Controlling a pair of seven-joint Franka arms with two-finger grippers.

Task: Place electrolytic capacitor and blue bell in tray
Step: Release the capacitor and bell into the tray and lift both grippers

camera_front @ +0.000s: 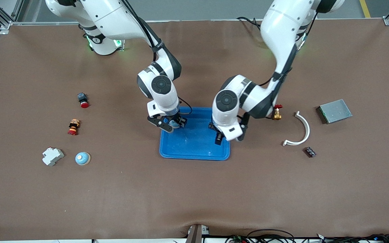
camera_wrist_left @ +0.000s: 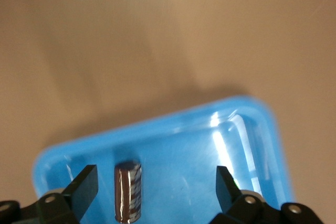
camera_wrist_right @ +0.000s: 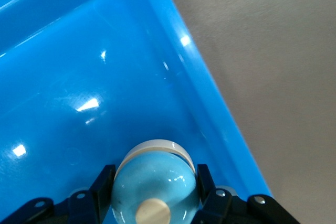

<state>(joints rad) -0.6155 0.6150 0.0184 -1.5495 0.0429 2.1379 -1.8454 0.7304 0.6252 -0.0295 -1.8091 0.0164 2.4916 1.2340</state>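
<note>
The tray (camera_front: 194, 148) is a shallow bright blue rectangle with rounded corners and a raised rim, lying mid-tabletop (camera_front: 194, 202).

Taking the front view as the dial, the right claw (camera_front: 174, 124) is over the tray's 11 o'clock corner. It is clamped on the blue bell (camera_wrist_right: 155, 182), a glossy pale blue dome with a white base ring and a tan knob. Its fingers (camera_wrist_right: 102, 179) press the dome from both sides.

The left claw (camera_wrist_left: 155, 174) is at the tray's 3 o'clock edge with its jaws spread wide. The electrolytic capacitor (camera_wrist_left: 128, 191) is inside the tray between the jaws, touching neither. It is a dark, shiny cylinder with pale stripes down its sleeve. I cannot tell whether it stands or lies, and any print on it is too blurred to read.

A second pale blue bell (camera_front: 82, 158) sits at the tray's 9 o'clock, well apart from it.
</note>
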